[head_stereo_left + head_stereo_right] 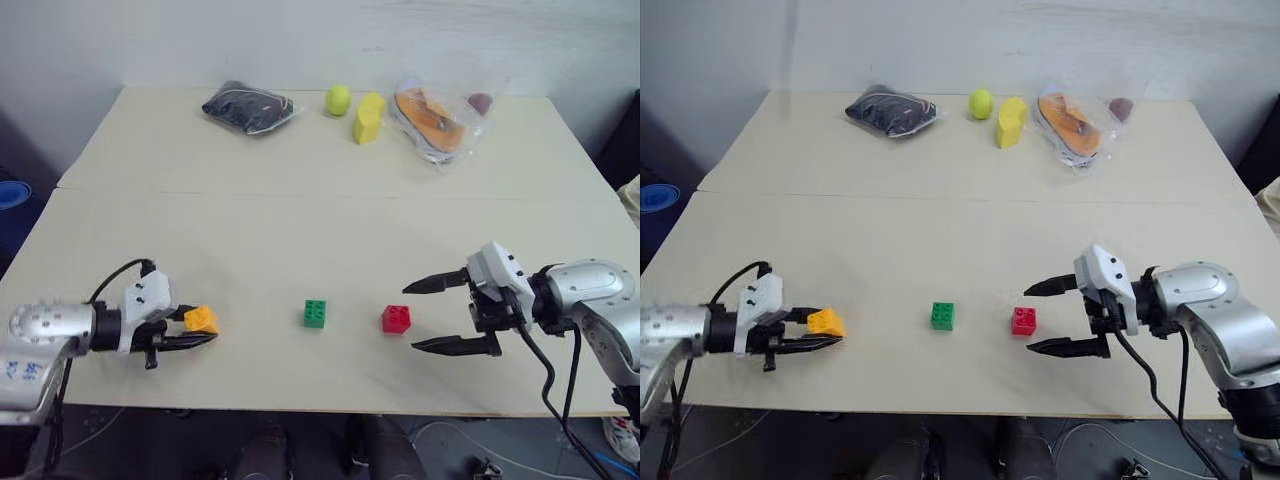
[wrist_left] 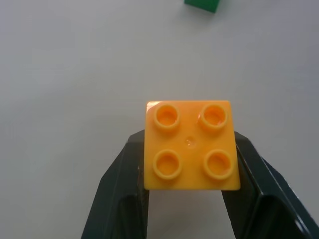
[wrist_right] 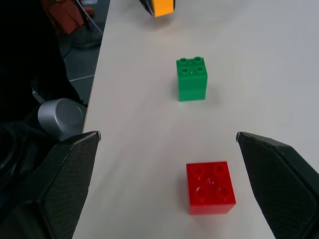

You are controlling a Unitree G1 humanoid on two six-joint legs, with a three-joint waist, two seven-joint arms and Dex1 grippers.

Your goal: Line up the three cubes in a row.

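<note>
1. The left gripper [image 1: 200,330] has its jaws pinched on the small orange-yellow studded plastic brick [image 2: 190,145], one finger on each flat side wall and the studs facing the wrist camera.
2. The right gripper [image 1: 1052,317] holds nothing; its jaws are spread wide, with the small red studded plastic brick [image 3: 211,187] on the pale counter [image 1: 330,230] just ahead of the gap between them.
3. The small green studded plastic brick [image 1: 315,313] sits on the counter beyond the red one, between the two grippers.
4. These bricks look light, rigid and smooth-sided, so they may slip; take them across opposite flat walls, below the studs.
5. The orange-yellow brick seems slightly tilted, possibly lifted off the counter.
</note>
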